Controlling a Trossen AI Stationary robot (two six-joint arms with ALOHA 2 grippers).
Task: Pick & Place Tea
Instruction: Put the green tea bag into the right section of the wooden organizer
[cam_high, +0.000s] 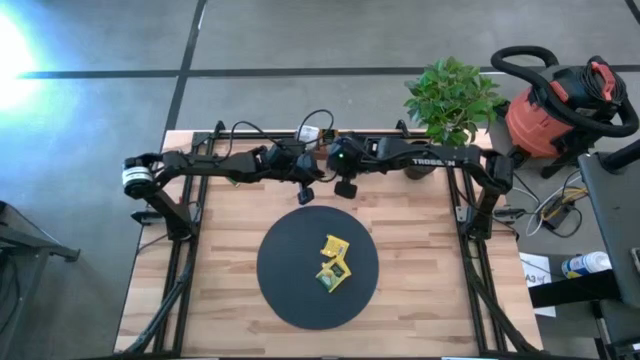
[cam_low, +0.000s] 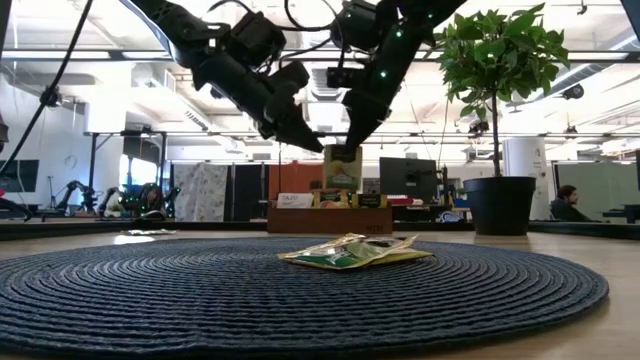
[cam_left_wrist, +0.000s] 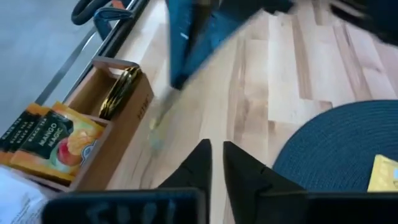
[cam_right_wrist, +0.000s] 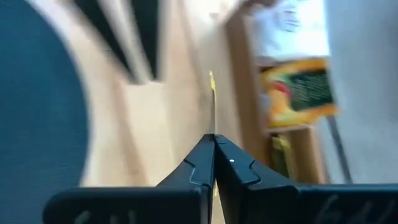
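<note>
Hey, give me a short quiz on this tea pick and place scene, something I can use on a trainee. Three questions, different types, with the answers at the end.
1. True or false: the right end effector is shut on a tea packet.
2. Where do the loose tea packets lie? A) on the black disc; B) on a metal shelf; C) inside a cup.
3. In the high view, what stands at the far right corner of the table?

Key: 1 true; 2 A; 3 a potted plant.
</note>
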